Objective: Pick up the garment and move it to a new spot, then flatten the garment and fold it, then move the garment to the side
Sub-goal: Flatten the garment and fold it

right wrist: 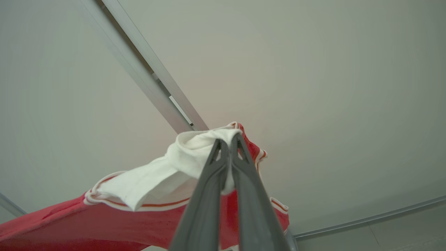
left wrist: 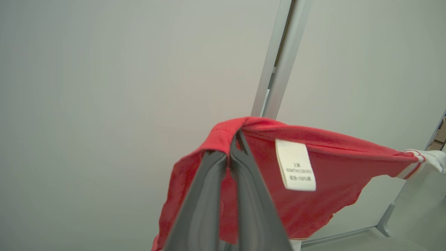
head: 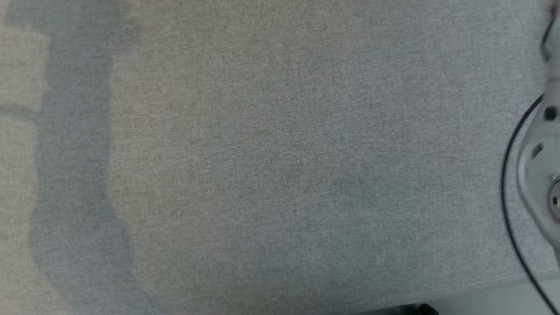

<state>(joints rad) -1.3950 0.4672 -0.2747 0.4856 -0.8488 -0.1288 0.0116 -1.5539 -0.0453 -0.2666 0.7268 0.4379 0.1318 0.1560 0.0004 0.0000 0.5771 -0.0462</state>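
Left wrist view: I read the left gripper (left wrist: 234, 139) as clamped on a fold of the red garment (left wrist: 334, 167). The garment hangs in the air before a pale wall (left wrist: 104, 104). Its white care label (left wrist: 295, 164) faces the camera just beside the fingers, and the fabric stretches away to a white, red-striped cuff (left wrist: 414, 162). Right wrist view: the right gripper (right wrist: 228, 141) is pinched onto a white portion of the same garment, with red fabric draping below. Head view: I see a grey fabric surface (head: 280, 157), with a pale arm segment (head: 538, 170) and a black cable (head: 507, 175) at the right edge.
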